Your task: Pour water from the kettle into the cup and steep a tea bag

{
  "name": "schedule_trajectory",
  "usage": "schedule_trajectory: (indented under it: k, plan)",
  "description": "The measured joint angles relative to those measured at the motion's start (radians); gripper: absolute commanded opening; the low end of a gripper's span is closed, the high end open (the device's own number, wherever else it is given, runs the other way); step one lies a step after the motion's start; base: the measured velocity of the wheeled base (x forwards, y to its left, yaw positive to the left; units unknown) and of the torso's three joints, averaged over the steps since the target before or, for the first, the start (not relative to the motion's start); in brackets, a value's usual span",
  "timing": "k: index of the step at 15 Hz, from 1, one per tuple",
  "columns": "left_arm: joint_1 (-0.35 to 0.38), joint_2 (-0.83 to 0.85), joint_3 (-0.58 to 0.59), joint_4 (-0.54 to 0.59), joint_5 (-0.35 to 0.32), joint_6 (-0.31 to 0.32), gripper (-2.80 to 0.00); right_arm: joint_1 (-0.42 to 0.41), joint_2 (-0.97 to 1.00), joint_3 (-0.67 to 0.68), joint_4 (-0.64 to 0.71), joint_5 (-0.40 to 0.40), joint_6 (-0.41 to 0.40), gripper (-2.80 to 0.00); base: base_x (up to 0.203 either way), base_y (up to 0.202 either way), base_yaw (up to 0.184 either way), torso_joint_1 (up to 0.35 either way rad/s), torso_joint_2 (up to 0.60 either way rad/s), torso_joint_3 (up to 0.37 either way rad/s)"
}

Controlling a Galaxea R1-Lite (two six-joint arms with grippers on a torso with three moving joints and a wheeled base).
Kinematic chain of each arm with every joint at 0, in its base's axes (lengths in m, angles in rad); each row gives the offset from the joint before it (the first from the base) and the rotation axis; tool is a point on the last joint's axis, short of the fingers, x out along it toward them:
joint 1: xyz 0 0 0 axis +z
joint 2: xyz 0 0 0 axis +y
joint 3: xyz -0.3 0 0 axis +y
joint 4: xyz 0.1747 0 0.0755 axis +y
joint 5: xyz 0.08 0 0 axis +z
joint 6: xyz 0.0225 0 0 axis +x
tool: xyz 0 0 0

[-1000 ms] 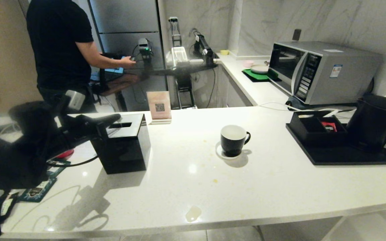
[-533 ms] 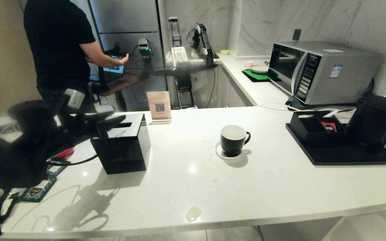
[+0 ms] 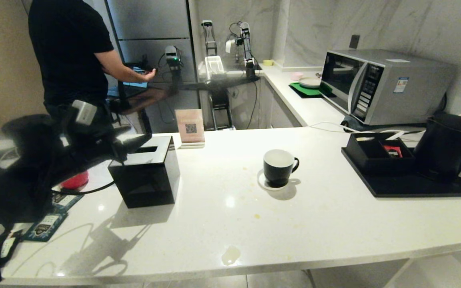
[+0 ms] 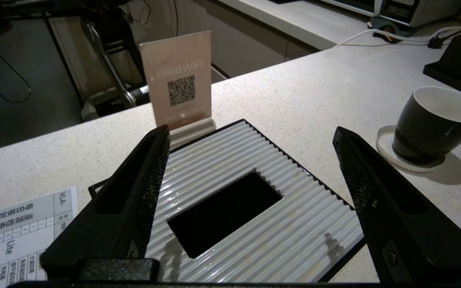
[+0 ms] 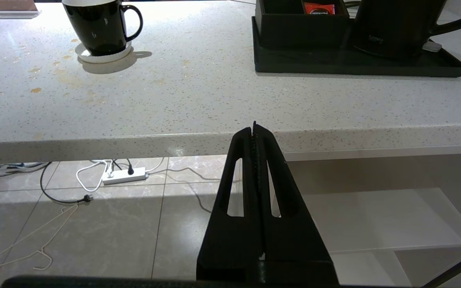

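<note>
progress: nothing of the task is done as far as the views show. the kettle sits untouched on its tray, the cup shows only a white, dry-looking inside, and no tea bag is in it. pouring and steeping are both left.

white speckled stone table: carries everything; a few brownish stains lie between the cup and the near edge.

left end effector: black, fingers spread wide and empty, hovering just above the black cube tissue box with a ribbed silver top. a pink wifi sign card stands just beyond its fingertips.

tall matte black electric kettle: tapered body, flat lid, loop handle turned away from the cup; upright on a flat black tray, well apart from the left end effector, far across the table on the robot's right. lid closed.

black compartment box: on the same tray, touching or just beside the kettle; a red sachet lies in one compartment, probably the tea bag.

small black mug with white inside: upright on a small white round coaster, handle towards the kettle, ahead of the left end effector and to its right, between it and the tray.

right end effector: fingers pressed together, empty, parked higher than the table top, just short of the near edge, with the tray ahead of it.
</note>
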Motion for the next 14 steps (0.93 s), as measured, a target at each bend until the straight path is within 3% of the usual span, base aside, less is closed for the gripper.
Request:
schedule_trajectory:
  k: [8, 9, 14]
  plan:
    - [-0.001, -0.068, 0.02, 0.0, 0.001, 0.019, 0.0, 0.0, 0.0, 0.0, 0.0, 0.0, 0.0, -2.8, 0.0, 0.0, 0.0, 0.0, 0.0, 0.0]
    - [-0.002, -0.076, 0.024, 0.0, 0.001, 0.02, -2.8, 0.0, 0.0, 0.0, 0.0, 0.0, 0.0, -2.8, 0.0, 0.0, 0.0, 0.0, 0.0, 0.0]
    - [-0.003, -0.12, 0.03, 0.001, 0.002, 0.059, -2.8, 0.0, 0.0, 0.0, 0.0, 0.0, 0.0, -2.8, 0.0, 0.0, 0.0, 0.0, 0.0, 0.0]
